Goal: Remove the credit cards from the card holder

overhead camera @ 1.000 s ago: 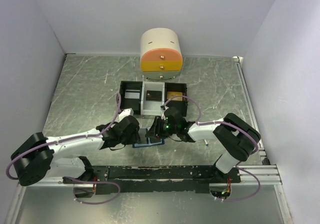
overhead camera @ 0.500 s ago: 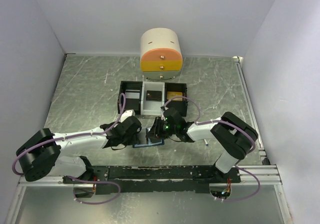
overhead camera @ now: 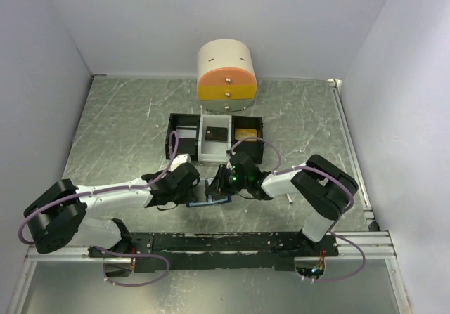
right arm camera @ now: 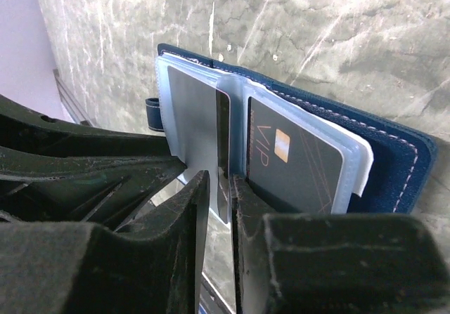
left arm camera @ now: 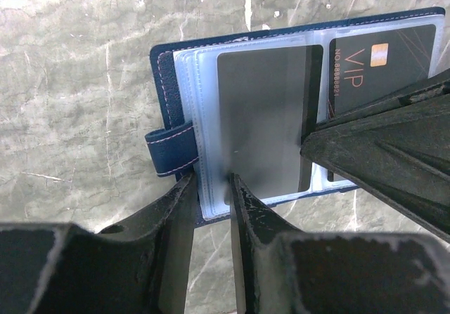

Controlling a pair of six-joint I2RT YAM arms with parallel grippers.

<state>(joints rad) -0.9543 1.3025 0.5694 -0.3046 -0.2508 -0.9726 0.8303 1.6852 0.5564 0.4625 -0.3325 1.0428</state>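
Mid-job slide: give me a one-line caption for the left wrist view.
Left tool straddles a sleeve edge of the open card holder; a dark card and a VIP card sit in its pockets.

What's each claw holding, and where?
Left claw: the card holder, by its clear sleeve edge near the clasp tab. Right claw: nothing yet, closing on the dark card's edge at the fold.

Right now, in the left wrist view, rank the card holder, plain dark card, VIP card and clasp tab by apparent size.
1. card holder
2. plain dark card
3. VIP card, partly hidden by the right end effector, so possibly equal to the plain one
4. clasp tab
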